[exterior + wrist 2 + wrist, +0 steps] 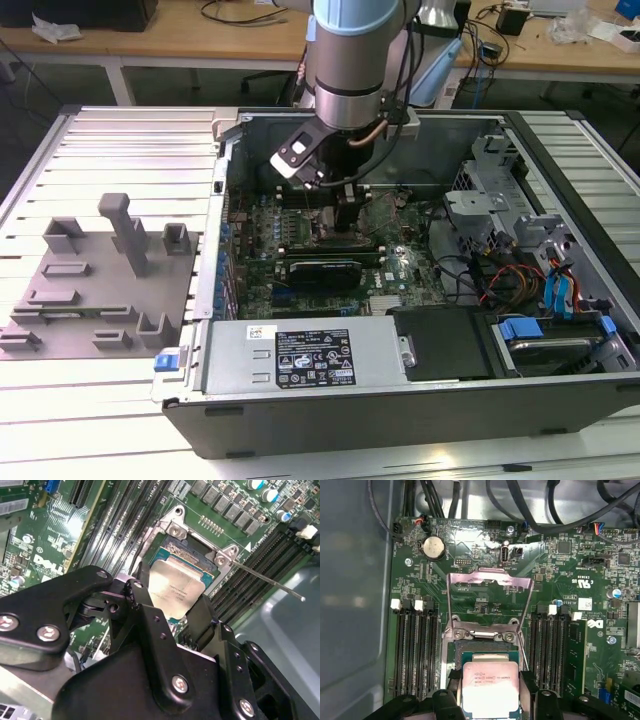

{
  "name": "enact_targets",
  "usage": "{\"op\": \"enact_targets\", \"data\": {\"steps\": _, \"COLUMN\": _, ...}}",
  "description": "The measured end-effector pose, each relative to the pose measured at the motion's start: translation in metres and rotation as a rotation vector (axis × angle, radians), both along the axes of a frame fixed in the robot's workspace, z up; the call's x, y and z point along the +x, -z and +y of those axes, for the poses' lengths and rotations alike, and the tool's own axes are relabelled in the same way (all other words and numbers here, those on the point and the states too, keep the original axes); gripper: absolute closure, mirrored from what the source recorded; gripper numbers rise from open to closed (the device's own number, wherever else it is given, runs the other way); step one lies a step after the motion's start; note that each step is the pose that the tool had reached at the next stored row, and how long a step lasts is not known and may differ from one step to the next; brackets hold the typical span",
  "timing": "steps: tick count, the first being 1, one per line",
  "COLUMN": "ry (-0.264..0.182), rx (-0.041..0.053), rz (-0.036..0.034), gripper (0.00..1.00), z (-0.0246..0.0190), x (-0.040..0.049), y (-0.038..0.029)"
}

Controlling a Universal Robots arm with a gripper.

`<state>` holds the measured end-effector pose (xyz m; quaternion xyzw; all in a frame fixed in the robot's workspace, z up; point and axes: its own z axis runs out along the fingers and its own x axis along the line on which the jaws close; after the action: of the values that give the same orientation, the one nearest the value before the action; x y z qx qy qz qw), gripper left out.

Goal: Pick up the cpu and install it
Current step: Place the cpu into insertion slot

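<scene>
Cpu sits low over open socket on motherboard, inside computer case. Load plate stands tilted up, lever wire swung clear.

Pincer clenched on cpu, fingers pressing two opposite edges. Cannot tell whether chip already rests in socket or hangs just above.

Handling judgement: light, rigid, thin. Metal lid smooth, likely slippery. Underside contacts and socket pins fragile. Grip by side edges only, keep level, no downward force.
</scene>
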<state>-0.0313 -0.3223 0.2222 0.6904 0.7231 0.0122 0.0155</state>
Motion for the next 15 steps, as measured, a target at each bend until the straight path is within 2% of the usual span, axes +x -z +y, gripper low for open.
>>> {"op": "enact_targets", "data": {"steps": 5, "ry": 0.000, "rx": -0.0315, "rz": 0.0000, "gripper": 0.46, "z": 0.0037, "x": -0.0006, "y": 0.0073}}
{"op": "enact_targets", "data": {"steps": 6, "ry": 0.000, "rx": -0.0622, "rz": 0.0002, "gripper": 0.46, "z": 0.0102, "x": -0.0007, "y": 0.0113}}
{"op": "enact_targets", "data": {"steps": 7, "ry": 0.001, "rx": -0.0657, "rz": 0.0001, "gripper": 0.46, "z": 0.0121, "x": -0.0006, "y": 0.0151}}
{"op": "enact_targets", "data": {"steps": 8, "ry": 0.024, "rx": -0.0645, "rz": 0.0010, "gripper": 0.46, "z": 0.0122, "x": -0.0007, "y": 0.0175}}
{"op": "enact_targets", "data": {"steps": 10, "ry": 0.025, "rx": -0.0505, "rz": 0.0011, "gripper": 0.46, "z": 0.0127, "x": -0.0007, "y": 0.0198}}
{"op": "enact_targets", "data": {"steps": 15, "ry": 0.043, "rx": -0.0438, "rz": 0.0020, "gripper": 0.46, "z": 0.0129, "x": -0.0007, "y": 0.0234}}
